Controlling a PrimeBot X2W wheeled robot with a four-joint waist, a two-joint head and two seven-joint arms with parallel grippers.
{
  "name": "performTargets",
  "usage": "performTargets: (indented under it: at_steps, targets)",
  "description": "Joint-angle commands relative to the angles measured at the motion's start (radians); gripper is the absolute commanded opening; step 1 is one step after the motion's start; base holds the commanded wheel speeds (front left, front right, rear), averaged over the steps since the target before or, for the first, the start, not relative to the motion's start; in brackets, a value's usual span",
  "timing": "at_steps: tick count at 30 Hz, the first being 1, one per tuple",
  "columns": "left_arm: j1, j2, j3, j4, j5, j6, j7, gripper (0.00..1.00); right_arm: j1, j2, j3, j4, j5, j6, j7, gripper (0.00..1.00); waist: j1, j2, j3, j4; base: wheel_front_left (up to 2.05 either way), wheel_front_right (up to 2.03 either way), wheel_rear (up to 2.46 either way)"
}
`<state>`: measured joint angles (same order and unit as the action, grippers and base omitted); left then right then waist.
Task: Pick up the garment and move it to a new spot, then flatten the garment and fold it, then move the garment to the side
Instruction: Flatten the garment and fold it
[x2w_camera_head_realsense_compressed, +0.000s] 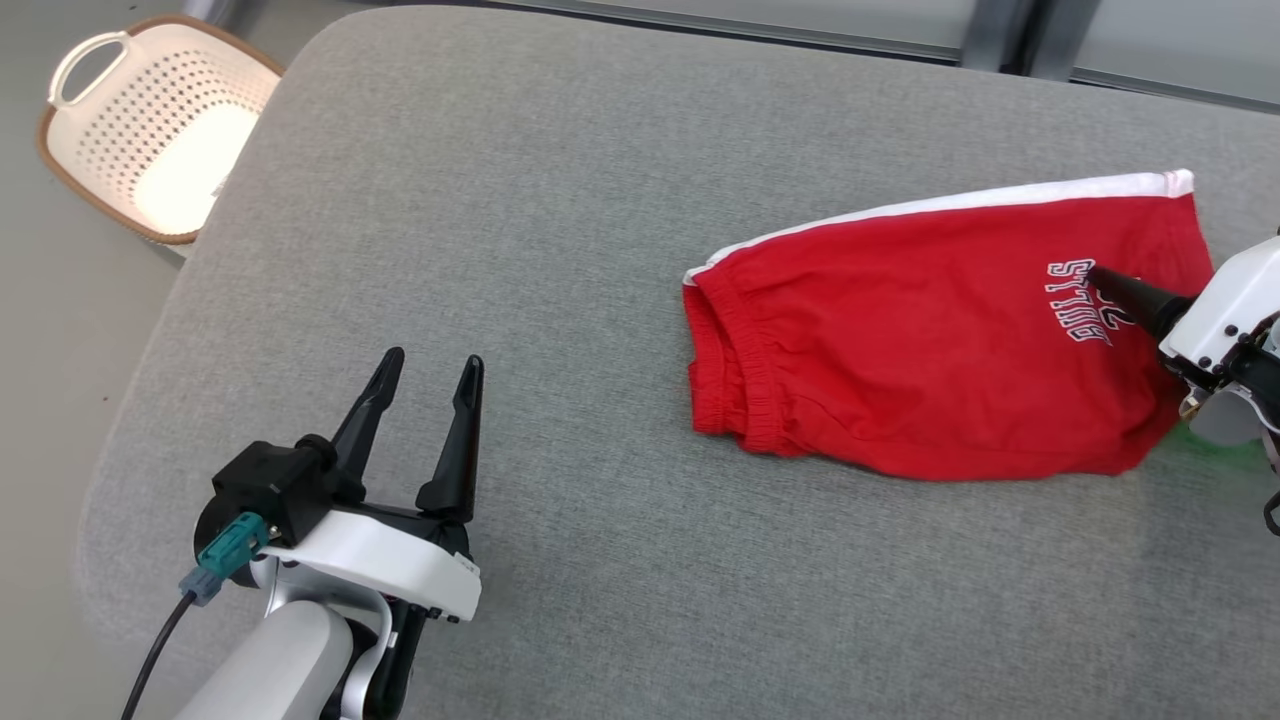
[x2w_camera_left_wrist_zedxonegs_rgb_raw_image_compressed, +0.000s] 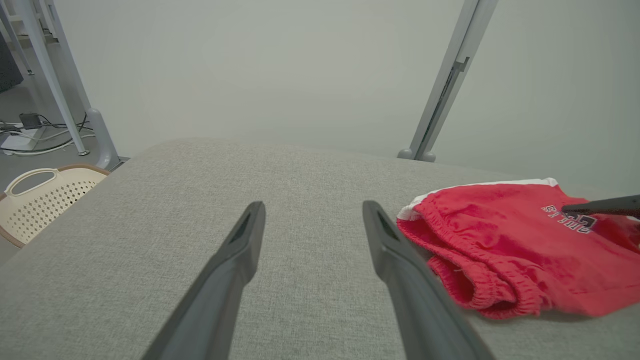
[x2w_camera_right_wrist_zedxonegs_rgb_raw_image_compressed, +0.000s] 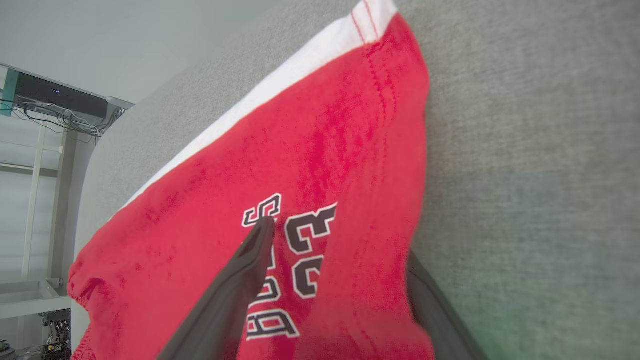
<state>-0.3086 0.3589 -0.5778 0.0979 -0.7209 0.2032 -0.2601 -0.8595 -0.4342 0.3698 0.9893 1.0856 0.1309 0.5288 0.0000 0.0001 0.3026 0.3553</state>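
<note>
R gripper (x2w_camera_right_wrist_zedxonegs_rgb_raw_image_compressed: 337, 245) open, straddling shorts' (x2w_camera_head_realsense_compressed: 900, 330) leg-hem edge: one finger (x2w_camera_right_wrist_zedxonegs_rgb_raw_image_compressed: 250, 265) on top at lettering (x2w_camera_right_wrist_zedxonegs_rgb_raw_image_compressed: 310, 227), other under cloth. Shorts lie flat on pad (x2w_camera_head_realsense_compressed: 500, 200), R part. L gripper (x2w_camera_head_realsense_compressed: 430, 370) open, well apart. Advise: catch all layers before closing.

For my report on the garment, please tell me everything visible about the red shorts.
The red shorts look like soft cloth, with a white stripe along the far edge, a gathered elastic waistband facing left and black-and-white lettering. They lie fairly flat on the grey cushion. The open right gripper straddles their right end, one finger above the lettering.
</note>
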Motion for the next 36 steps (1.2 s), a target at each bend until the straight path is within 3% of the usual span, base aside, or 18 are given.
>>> performTargets:
  at_steps: [1,2,3,4,5,13,20,29,36]
  targets:
    - [0.014,-0.005,0.004,0.004,0.008,-0.006,-0.004,1.0,0.024,0.013,0.006,0.01,0.004,0.0,-0.01,1.0,0.0,-0.0001,0.002,0.015,0.0,0.0,0.0]
    - [0.015,-0.008,0.007,0.007,0.01,-0.009,-0.005,1.0,0.017,0.01,0.001,0.017,0.003,0.0,-0.031,0.64,0.0,-0.0001,0.003,0.02,0.0,0.0,0.0]
    - [0.015,-0.011,0.01,0.009,0.011,-0.011,-0.005,1.0,0.01,0.009,-0.005,0.024,0.004,0.0,-0.052,0.44,0.0,-0.0001,0.003,0.024,0.0,0.0,0.0]
    - [0.015,-0.013,0.013,0.013,0.011,-0.016,-0.005,1.0,0.003,0.011,-0.011,0.032,0.008,0.0,-0.07,0.29,0.0,-0.0001,0.003,0.028,0.0,0.0,0.0]
    - [0.015,-0.015,0.016,0.016,0.012,-0.018,-0.005,1.0,-0.001,0.016,-0.016,0.04,0.015,0.0,-0.077,0.0,0.0,-0.0001,0.002,0.031,0.0,0.0,0.0]
    - [0.04,-0.039,0.041,0.03,0.036,-0.03,-0.005,1.0,0.028,0.009,-0.052,0.015,0.086,0.0,-0.138,0.0,0.0,-0.0001,-0.045,0.007,0.0,0.0,0.0]
    - [0.112,-0.057,0.164,-0.01,0.114,-0.017,-0.006,1.0,0.109,-0.024,-0.036,-0.067,0.113,0.0,-0.218,0.0,0.0,-0.0001,-0.112,-0.077,0.0,0.0,0.0]
    - [0.195,-0.094,0.221,0.009,0.172,-0.069,-0.006,1.0,0.147,-0.082,0.026,-0.138,0.089,0.0,-0.293,0.0,0.0,-0.0001,-0.168,-0.134,0.0,0.0,0.0]
    - [0.189,-0.127,0.209,0.044,0.186,-0.1,-0.006,1.0,0.073,-0.015,0.138,-0.17,0.037,0.0,-0.27,0.0,0.0,-0.0001,-0.184,-0.114,0.0,0.0,0.0]
